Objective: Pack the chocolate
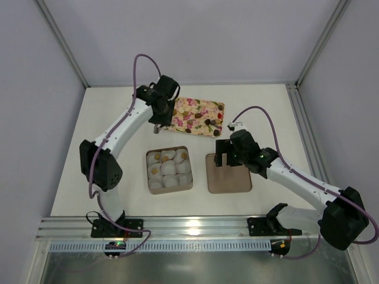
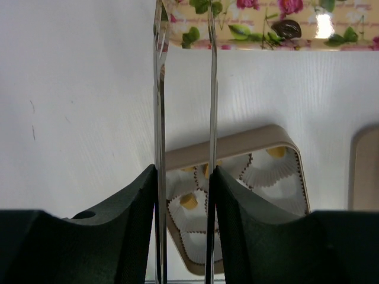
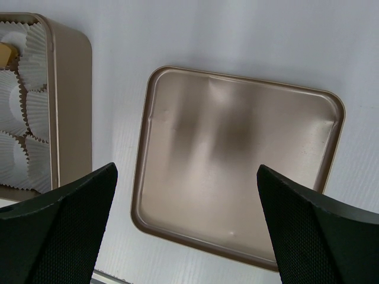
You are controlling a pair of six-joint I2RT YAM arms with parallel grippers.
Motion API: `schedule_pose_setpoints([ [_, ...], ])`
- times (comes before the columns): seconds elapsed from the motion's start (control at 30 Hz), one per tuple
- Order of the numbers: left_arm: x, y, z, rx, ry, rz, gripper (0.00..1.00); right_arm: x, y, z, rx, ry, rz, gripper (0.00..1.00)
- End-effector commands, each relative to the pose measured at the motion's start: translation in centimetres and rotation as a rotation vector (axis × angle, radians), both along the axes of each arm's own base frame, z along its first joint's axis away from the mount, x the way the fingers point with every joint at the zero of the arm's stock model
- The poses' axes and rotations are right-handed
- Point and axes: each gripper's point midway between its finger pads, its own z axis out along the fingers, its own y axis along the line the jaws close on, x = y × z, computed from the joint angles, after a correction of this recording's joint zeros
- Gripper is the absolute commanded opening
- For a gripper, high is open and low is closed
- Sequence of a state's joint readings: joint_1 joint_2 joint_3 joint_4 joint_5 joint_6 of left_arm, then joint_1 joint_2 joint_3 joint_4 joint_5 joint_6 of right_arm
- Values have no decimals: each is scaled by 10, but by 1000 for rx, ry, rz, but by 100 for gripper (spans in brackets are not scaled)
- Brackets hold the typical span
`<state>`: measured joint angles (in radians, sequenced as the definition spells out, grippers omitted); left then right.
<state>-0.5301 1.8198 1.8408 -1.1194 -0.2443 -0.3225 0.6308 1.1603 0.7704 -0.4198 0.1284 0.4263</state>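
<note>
Small chocolates, tan and dark brown (image 1: 188, 110), lie on the floral tray (image 1: 198, 116); one dark piece (image 2: 288, 28) shows in the left wrist view. The square brown box (image 1: 169, 170) holds white paper cups, a few with tan chocolates (image 2: 189, 201). My left gripper (image 1: 156, 125) is shut on metal tongs (image 2: 160, 89), whose blades reach the tray's near left corner (image 2: 195, 32). The tongs' tips run out of view. My right gripper (image 1: 225, 155) is open and empty, just above the brown box lid (image 3: 237, 165).
The lid (image 1: 228, 173) lies flat to the right of the box. The box's edge (image 3: 71, 89) shows at the left of the right wrist view. A metal rail (image 1: 195, 228) runs along the table's near edge. Grey walls enclose the table.
</note>
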Motion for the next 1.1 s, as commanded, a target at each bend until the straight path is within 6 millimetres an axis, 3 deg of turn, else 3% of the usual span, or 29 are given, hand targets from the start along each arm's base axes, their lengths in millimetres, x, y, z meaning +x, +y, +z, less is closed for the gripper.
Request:
schedule_pose_setpoints([
  [0.0,34,3,23,44,-126,-3,42,10,0,24,32,-68,-23,100],
  [0.17,59,-1,14,66,-113,-7,42,10,-1,25,35,-73,-26,100],
  [0.33,71,-2,-9,83,-79,-3,41,12,0,25,34,-73,-20,100],
  [0.6,79,-2,-37,107,-37,-11,41,13,0,25,29,-72,-17,100],
  [1.07,86,-8,-52,92,-15,-21,39,13,-1,24,22,-69,-21,100],
])
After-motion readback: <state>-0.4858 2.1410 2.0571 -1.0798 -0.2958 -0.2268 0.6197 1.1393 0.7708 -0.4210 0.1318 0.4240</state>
